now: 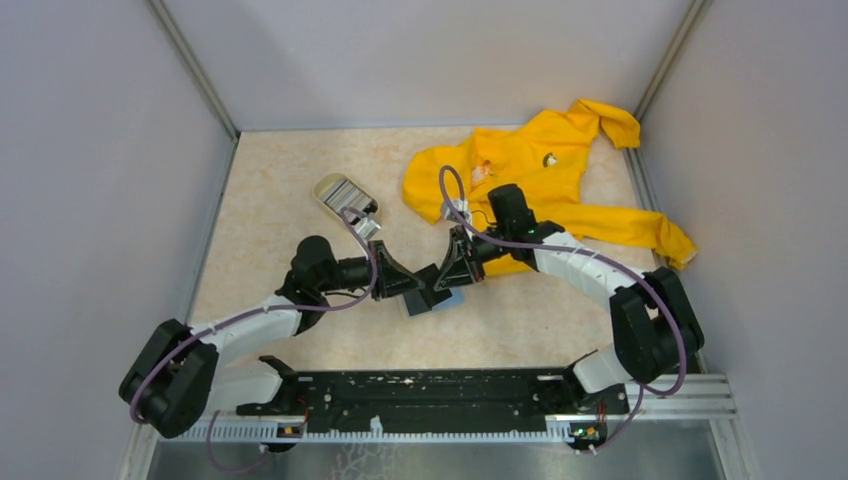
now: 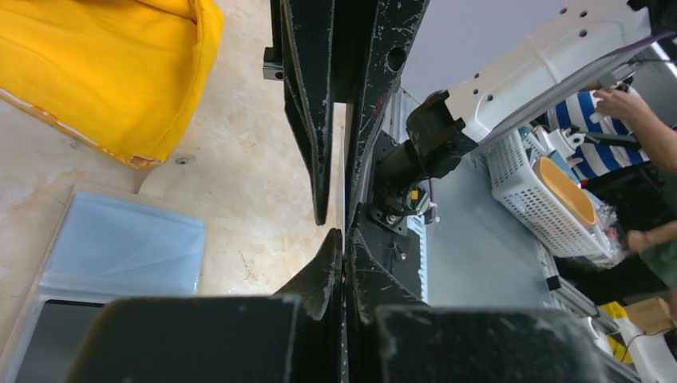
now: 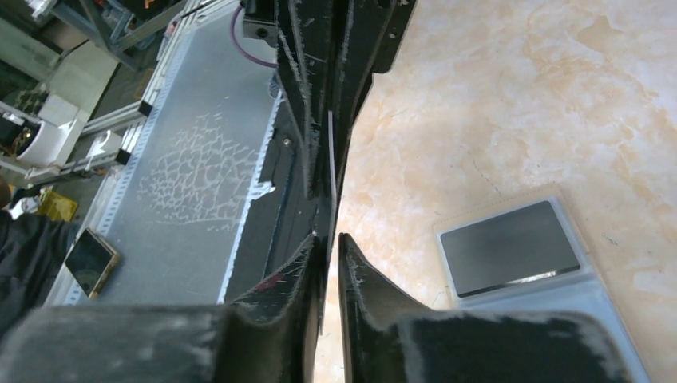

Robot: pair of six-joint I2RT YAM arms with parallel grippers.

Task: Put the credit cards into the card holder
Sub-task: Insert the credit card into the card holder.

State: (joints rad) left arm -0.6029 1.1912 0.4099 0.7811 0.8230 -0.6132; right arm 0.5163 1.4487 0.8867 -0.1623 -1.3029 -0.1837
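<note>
The card holder, a clear bluish sleeve, lies flat on the table mid-scene. A dark grey credit card sits inside it, also seen in the left wrist view under the holder's film. Just above the holder both grippers meet tip to tip on a second credit card, seen edge-on as a thin pale line. My left gripper is shut on that card. My right gripper faces it from the other side, its jaws a thin slit apart with the card against one finger. In the top view the left and right grippers nearly touch.
A yellow jacket lies crumpled at the back right, close behind the right arm. An open beige tray holding a row of cards rests at the back, left of centre. Grey walls enclose the table on three sides. The black rail carrying the arm bases runs along the near edge.
</note>
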